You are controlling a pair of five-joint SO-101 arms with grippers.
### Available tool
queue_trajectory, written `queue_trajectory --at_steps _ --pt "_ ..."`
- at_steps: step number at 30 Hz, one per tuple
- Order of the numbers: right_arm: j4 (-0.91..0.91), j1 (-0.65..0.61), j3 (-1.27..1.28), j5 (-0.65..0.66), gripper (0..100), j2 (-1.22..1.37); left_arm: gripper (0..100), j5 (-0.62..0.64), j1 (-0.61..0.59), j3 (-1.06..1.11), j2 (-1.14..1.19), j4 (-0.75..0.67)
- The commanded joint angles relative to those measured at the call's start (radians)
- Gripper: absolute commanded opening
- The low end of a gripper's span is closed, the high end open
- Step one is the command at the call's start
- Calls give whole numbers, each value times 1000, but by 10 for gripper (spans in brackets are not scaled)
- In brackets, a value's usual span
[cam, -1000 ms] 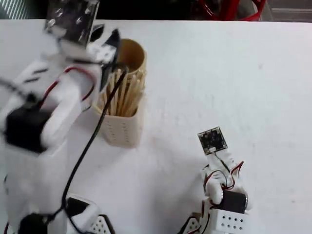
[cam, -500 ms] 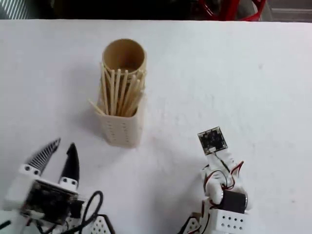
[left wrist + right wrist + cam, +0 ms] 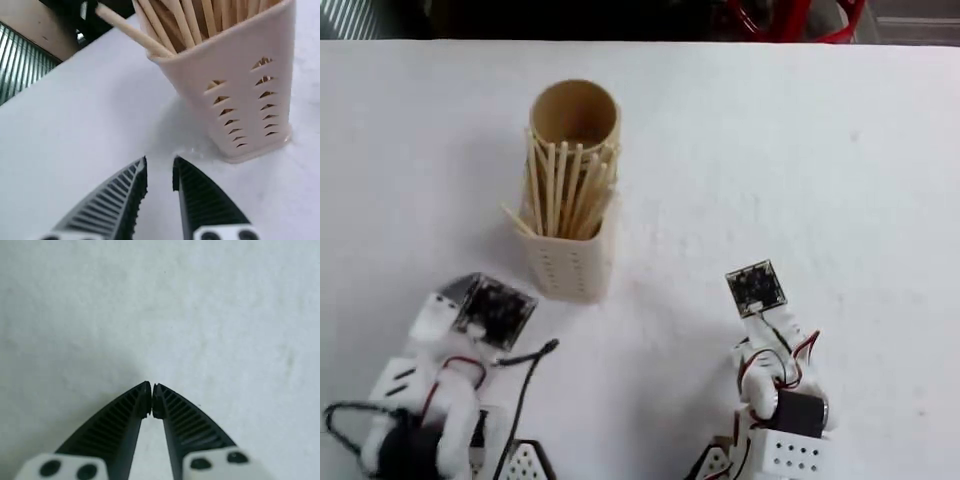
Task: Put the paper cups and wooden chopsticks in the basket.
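On the white table (image 3: 770, 150), left of centre toward the far side: the cream basket (image 3: 568, 262), upright, slotted walls, the wooden chopsticks (image 3: 565, 190) already bunched inside, tips fanning above the rim, one stick poking out sideways. Behind them, at the basket's far end, a tan paper cup (image 3: 575, 112), mouth up, only rim and inner wall on show, lower body buried behind the sticks: one cup or a nested stack, impossible to say. Down at the near-left edge, the left arm (image 3: 430, 400), folded low, base cropped by the frame, black cable (image 3: 525, 385) looping off beside it. From its wrist, a close look at the left gripper (image 3: 159, 167): dark ribbed fingers parted by a narrow slit, gripping nothing, poised just short of the basket (image 3: 245, 100), height above the table hard to judge. Basket top sliced off in that view, chopsticks (image 3: 170, 25) running out of frame. Over on the near-right, well apart from the basket, the right arm (image 3: 775, 390), base likewise cropped, square camera board (image 3: 756, 287) facing up. Right gripper (image 3: 151, 392) pinched tip to tip, nothing caught between, pale table beneath and no telling whether touching it. Along the far edge, darkness and a sliver of red frame (image 3: 790, 18), cut off, too little of it to identify.
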Motion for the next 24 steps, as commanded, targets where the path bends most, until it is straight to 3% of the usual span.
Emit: queue_trajectory --at_steps 1,3,7,12,17,24 --pt "-16 4 9 3 19 -7 103 -3 -8 292 -7 -256" --pt "-16 4 9 3 19 -7 103 -2 -8 417 2 -416" --pt "-16 4 9 3 19 -7 103 -3 -8 407 2 -459" --pt "-16 4 9 3 19 -7 103 -3 -7 407 2 -322" --pt "-16 4 9 3 19 -7 103 -5 -7 405 1 -26" --pt "-16 4 9 3 19 -7 103 -2 -7 405 1 -41"
